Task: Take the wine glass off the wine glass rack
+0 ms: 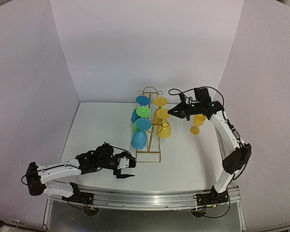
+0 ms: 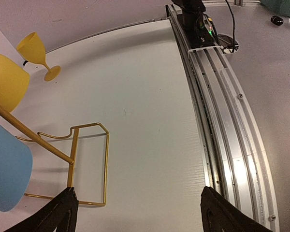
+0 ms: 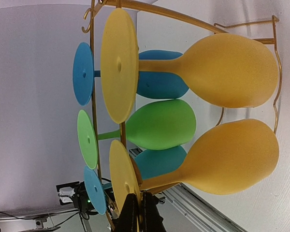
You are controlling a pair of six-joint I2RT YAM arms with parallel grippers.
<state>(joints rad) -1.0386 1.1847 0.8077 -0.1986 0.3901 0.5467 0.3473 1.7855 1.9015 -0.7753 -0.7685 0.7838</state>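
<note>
Two fingers of my right gripper [image 3: 140, 198] pinch the yellow wine glass [image 3: 222, 157] by its foot, bottom middle. Its stem runs right. My left gripper [image 2: 137, 198] sits spread wide.

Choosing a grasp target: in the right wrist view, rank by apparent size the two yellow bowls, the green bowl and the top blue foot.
1. The upper yellow bowl and lower yellow bowl: alike, unranked; both nearer the camera.
2. The green bowl.
3. The top blue foot.
</note>
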